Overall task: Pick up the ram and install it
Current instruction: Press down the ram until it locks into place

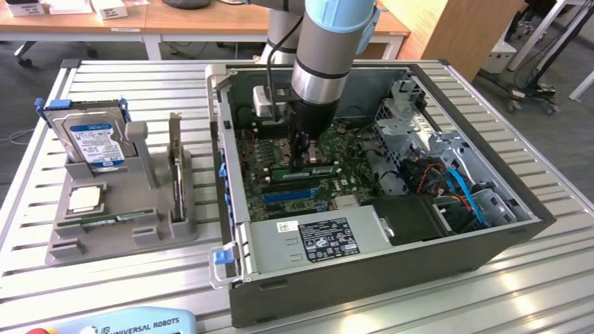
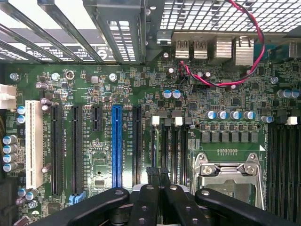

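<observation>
1. Ram (image 1: 314, 170): a green stick standing on edge on the motherboard (image 1: 278, 149), inside the open case (image 1: 371, 271). It is just beside the tips of the jaws, and whether it is fully seated cannot be told.
2. Jaws: clenched, tips together low over the board. In the wrist view they sit above the narrow black slots (image 2: 169, 146) with white clips. Nothing shows between them.
3. Arm (image 1: 320, 69): reaches straight down into the case from above.
4. Board near the jaws, wrist view: a blue slot (image 2: 116, 146) to one side of the black slots and a metal socket (image 2: 228, 174) to the other.
5. Power supply (image 1: 316, 240): a grey box with a label, at the case's near wall.
6. Holder (image 1: 121, 236): a grey fixture on the table (image 1: 139, 83), towards the exterior view's left, well apart from the case.
7. Holder contents: a second ram (image 1: 113, 221) standing on edge, a square silver chip (image 1: 85, 200) and an upright blue-labelled drive (image 1: 93, 139).
</observation>
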Available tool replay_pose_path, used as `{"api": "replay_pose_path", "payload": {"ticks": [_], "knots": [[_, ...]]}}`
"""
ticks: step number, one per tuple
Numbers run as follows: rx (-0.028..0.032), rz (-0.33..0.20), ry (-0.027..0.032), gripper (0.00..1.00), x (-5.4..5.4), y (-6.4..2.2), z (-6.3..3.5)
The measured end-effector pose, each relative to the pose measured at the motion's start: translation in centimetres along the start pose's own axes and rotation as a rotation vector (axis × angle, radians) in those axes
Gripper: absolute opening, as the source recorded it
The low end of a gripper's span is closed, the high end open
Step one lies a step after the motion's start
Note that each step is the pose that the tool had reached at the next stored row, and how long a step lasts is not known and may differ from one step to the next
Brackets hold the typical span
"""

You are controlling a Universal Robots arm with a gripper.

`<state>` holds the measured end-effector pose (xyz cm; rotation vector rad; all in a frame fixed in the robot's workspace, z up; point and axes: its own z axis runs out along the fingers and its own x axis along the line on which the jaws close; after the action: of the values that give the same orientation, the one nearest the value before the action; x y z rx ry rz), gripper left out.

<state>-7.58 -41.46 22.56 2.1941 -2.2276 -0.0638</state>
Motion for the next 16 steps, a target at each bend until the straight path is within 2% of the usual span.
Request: {"api": "replay_pose_path", "payload": {"ticks": [16], "knots": [[-0.0001,0.0,-0.0008,0.1,0.01,-0.01,0.24]]}}
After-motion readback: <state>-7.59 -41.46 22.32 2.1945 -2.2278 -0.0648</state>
